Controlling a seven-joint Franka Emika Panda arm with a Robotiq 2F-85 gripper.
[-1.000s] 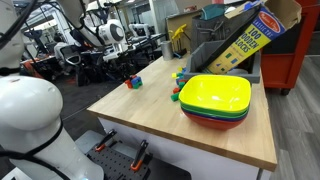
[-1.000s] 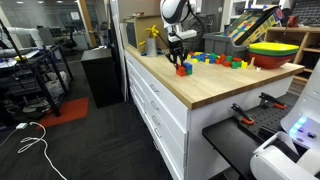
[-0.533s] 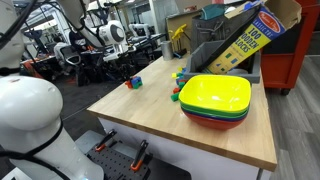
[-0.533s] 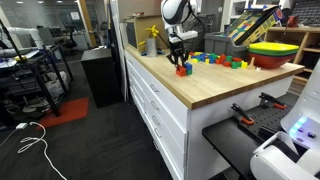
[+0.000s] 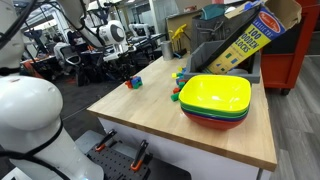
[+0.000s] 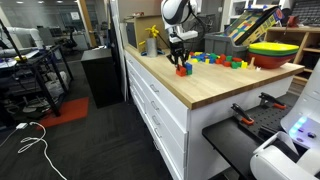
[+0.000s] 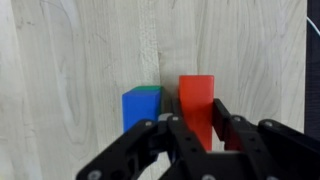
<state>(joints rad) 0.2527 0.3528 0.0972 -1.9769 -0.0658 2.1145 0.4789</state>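
In an exterior view, your end effector [image 5: 130, 72] stands over the red block [image 5: 130, 84], which sits near the far corner of the table [image 5: 150, 112], well apart from the stacked bowls [image 5: 215, 93]. The tilted yellow box [image 5: 240, 45] reads "100 WOODEN BLOCKS"; its red oval logo is too small to read.

In an exterior view from the drawer side, the end effector [image 6: 181, 62] is down on the red block [image 6: 183, 70], close to the table's long edge, with loose blocks [image 6: 220, 60] further along.

In the wrist view, the end effector [image 7: 197, 112] is clamped on the red block [image 7: 196, 92], one finger on either side. A blue block [image 7: 140, 112] stands just beside it. You look to be at the release. The next move calls for opening the fingers without nudging the blue block.
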